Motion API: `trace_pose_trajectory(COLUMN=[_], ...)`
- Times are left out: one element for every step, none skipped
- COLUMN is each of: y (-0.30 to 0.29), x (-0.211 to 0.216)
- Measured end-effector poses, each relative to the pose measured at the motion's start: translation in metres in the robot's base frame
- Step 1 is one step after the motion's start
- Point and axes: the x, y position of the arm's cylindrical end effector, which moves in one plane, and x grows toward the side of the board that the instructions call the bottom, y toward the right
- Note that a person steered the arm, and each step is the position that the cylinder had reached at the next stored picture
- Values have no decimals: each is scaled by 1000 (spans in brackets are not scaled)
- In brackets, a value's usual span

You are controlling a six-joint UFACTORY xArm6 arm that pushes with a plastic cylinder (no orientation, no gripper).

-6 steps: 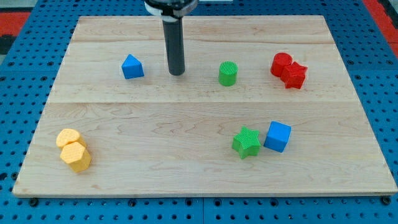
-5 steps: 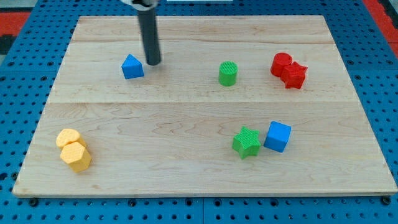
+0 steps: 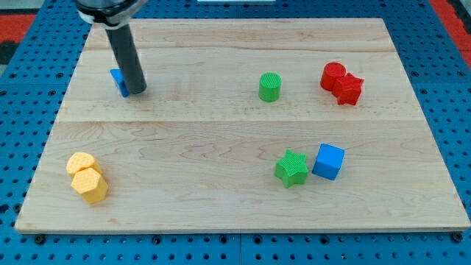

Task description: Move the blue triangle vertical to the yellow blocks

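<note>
The blue triangle (image 3: 118, 79) lies at the board's upper left, mostly hidden behind my rod; only its left edge shows. My tip (image 3: 137, 90) rests on the board against the triangle's right side. Two yellow blocks (image 3: 87, 177) sit touching each other at the lower left, well below the triangle and a little to its left.
A green cylinder (image 3: 270, 87) stands at upper middle. Two red blocks (image 3: 341, 82) touch at the upper right. A green star (image 3: 292, 168) and a blue cube (image 3: 328, 161) sit side by side at the lower right. The wooden board (image 3: 221, 213) lies on a blue pegboard.
My rod swept from the middle of the board to the left, reached the blue triangle's right side and pushed it leftward. The other blocks have not moved.
</note>
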Motion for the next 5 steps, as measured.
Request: trace_pose_trajectory(y=[-16, 28, 157, 245, 384], x=[-1, 24, 38, 78, 82])
